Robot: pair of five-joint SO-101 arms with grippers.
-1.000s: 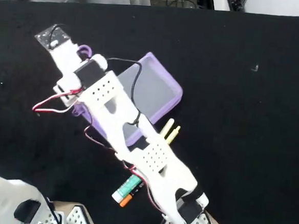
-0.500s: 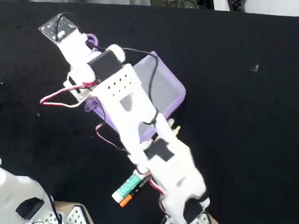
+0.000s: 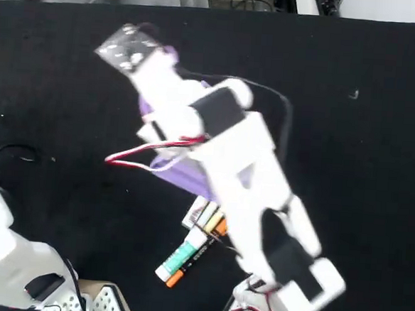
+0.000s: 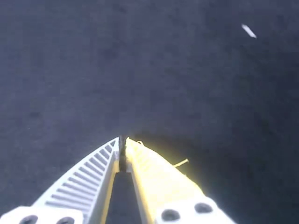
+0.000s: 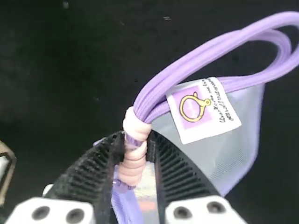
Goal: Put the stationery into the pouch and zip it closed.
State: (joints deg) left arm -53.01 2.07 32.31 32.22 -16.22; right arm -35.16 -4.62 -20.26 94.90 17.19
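Firstly, pouch (image 3: 181, 173): purple and translucent, lying left of the table's centre. Most of it is covered by the right arm (image 3: 242, 165), and purple shows on both sides of that arm.
Pouch, right wrist view: the pale body (image 5: 233, 154) carries a white label (image 5: 203, 109) with a purple and gold emblem.
Cord loop (image 5: 210, 51): purple and doubled. It runs from a pink ribbed sleeve (image 5: 133, 151) and arcs over the pouch's corner.
Right gripper (image 5: 135, 137): black ridged fingers pinch the pink ribbed sleeve from both sides, and the cord rises out between them.
Right arm, high view: it stretches from its base at the near right diagonally to the far left, over the pouch. Red and white wires trail on its left side.
Stationery bundle (image 3: 205, 216): white, yellow and orange pieces lie together at the pouch's near edge, partly under the arm. Whether any of them sits inside the pouch cannot be told.
Green-and-white marker (image 3: 178, 262): it has a white end and lies on the table just nearer than the bundle, outside the pouch.
Left gripper (image 4: 124, 142): one white finger and one yellow finger are pressed together at the tips with nothing between them, over bare black surface.
Left arm (image 3: 4, 262): at the near left corner, well apart from the pouch.
Table (image 3: 349, 172): black cloth. A small white fleck (image 4: 248, 31) lies on it in the left wrist view.
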